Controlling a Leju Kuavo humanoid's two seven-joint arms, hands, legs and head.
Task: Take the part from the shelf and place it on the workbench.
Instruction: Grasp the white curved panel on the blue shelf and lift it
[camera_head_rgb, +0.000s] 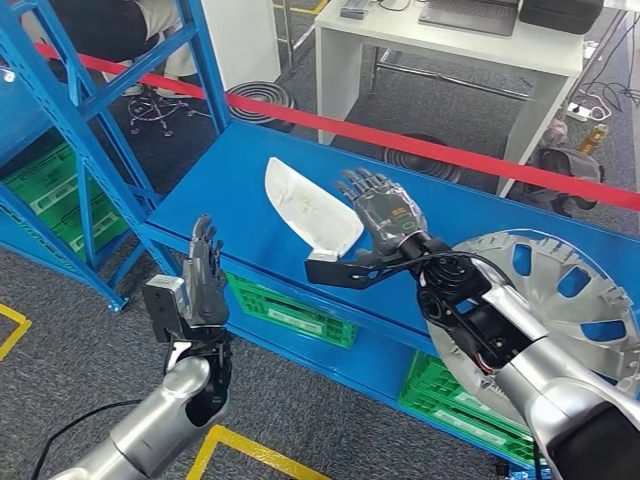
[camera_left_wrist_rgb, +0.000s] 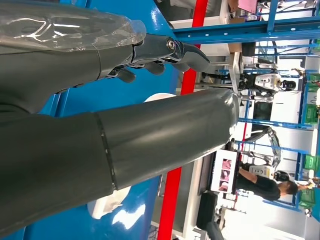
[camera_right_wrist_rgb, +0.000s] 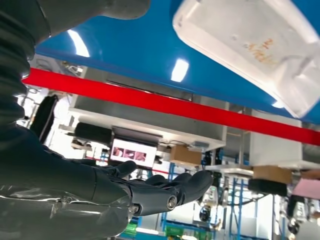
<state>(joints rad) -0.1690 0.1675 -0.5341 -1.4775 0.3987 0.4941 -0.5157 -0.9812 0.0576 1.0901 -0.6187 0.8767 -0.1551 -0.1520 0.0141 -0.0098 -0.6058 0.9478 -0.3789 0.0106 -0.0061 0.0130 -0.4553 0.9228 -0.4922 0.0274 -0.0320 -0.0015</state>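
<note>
A white molded part (camera_head_rgb: 311, 209) lies flat on the blue workbench (camera_head_rgb: 219, 210), near its middle. My right hand (camera_head_rgb: 381, 210) hovers just to the right of the part with fingers spread flat, holding nothing. The right wrist view shows the part (camera_right_wrist_rgb: 249, 45) on the blue surface, apart from the extended fingers (camera_right_wrist_rgb: 166, 187). My left hand (camera_head_rgb: 204, 275) is raised in front of the workbench's near edge, fingers straight and apart, empty. In the left wrist view the thumb (camera_left_wrist_rgb: 166, 132) hides most of the white part (camera_left_wrist_rgb: 107, 205).
A silver wheel cover (camera_head_rgb: 562, 290) lies on the workbench at the right. Green crates (camera_head_rgb: 294, 312) sit on the lower shelf. A blue shelf frame (camera_head_rgb: 83, 110) stands at left. Red barrier tape (camera_head_rgb: 423, 150) runs behind, with a white desk (camera_head_rgb: 453, 45) beyond.
</note>
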